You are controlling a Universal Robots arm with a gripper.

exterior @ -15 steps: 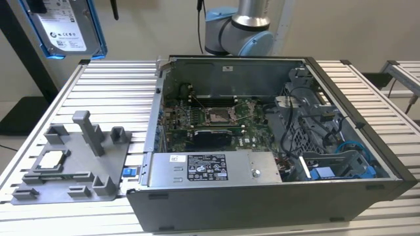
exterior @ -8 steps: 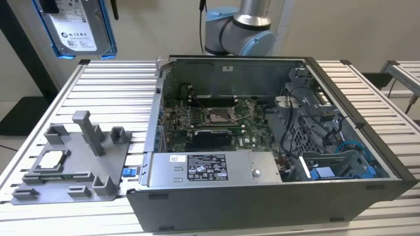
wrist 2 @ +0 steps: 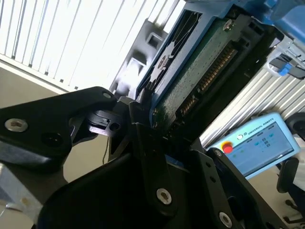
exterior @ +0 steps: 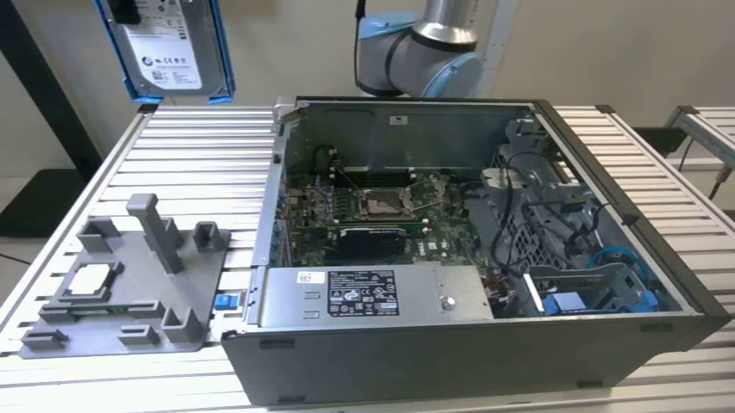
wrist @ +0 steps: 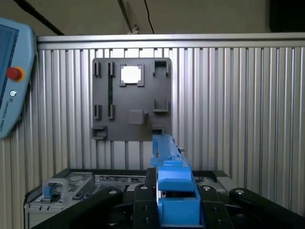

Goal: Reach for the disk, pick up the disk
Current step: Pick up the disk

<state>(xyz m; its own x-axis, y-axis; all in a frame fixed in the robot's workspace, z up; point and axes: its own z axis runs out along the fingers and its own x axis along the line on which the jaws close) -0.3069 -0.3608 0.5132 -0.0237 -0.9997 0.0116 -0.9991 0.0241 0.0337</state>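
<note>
The disk (exterior: 172, 52), a silver drive with a white label in a bright blue bracket, hangs high above the table's far corner at the exterior view's left, clear of every surface. In the second wrist view my gripper (wrist 2: 147, 131) is shut on the disk (wrist 2: 200, 71), whose green circuit-board side faces the camera. In the first wrist view the blue bracket edge of the disk (wrist: 169, 164) rises from between the black fingers (wrist: 143, 200) of my gripper (wrist: 174, 195).
An open computer case (exterior: 643, 284) stands mid-table with a silver box (exterior: 367, 297) at its front. A grey fixture plate (exterior: 126, 292) holding a small square chip (exterior: 89, 280) lies at the exterior view's left. The arm's base (exterior: 419, 52) is behind the case. A pendant (wrist 2: 257, 143) sits off the table.
</note>
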